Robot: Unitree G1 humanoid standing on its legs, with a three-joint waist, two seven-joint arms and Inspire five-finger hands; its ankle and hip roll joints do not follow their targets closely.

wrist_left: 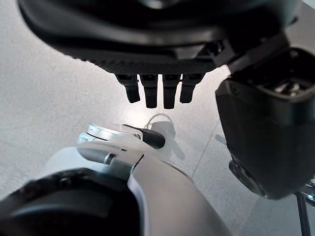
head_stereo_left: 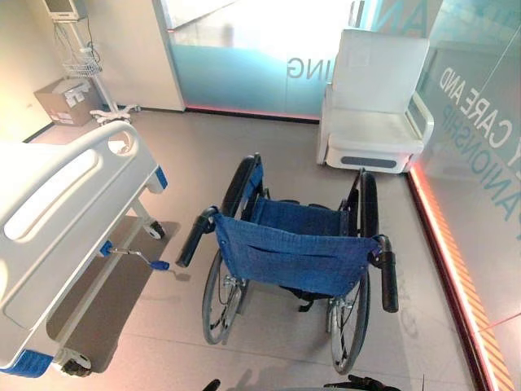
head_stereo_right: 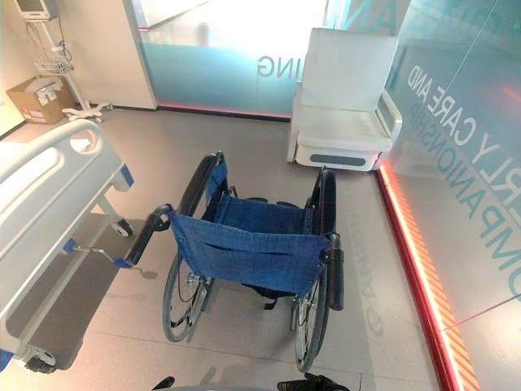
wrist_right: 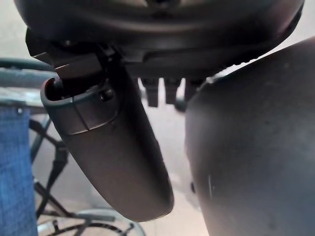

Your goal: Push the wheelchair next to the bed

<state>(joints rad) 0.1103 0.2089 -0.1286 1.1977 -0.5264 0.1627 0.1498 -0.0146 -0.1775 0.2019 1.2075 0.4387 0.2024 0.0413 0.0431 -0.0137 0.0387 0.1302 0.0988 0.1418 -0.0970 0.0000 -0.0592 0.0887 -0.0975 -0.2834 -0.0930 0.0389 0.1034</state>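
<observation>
Smooth grey floor (head_stereo_left: 285, 163) runs open between the bed (head_stereo_left: 49, 212) on the left and a glass wall (head_stereo_left: 480, 163) on the right, whose foot bears a glowing red strip (head_stereo_left: 448, 244). More frosted glass closes the far side, with a white armchair (head_stereo_left: 374, 122) set in the corner. A cardboard box (head_stereo_left: 65, 99) and a wheeled stand (head_stereo_left: 81, 57) sit beyond the bed's end.

The wheelchair (head_stereo_left: 293, 252) stands mid-floor, its back turned to the camera, apart from the bed, with a strip of bare floor between them. Its seat and backrest are blue cloth slung on a black frame; the wheels (head_stereo_left: 218, 297) are thin and spoked, and two black grips (head_stereo_left: 193, 239) stick out rearward. The bed is white moulded plastic with rounded rails, small castors and a blue-tipped crank (head_stereo_left: 138, 257) pointing toward the chair.

The left hand (wrist_left: 157, 88) hangs over bare floor, fingers straight and apart, holding nothing. The right hand (wrist_right: 113, 147) hangs just beside the blue cloth, thumb and fingers loose, touching nothing.
</observation>
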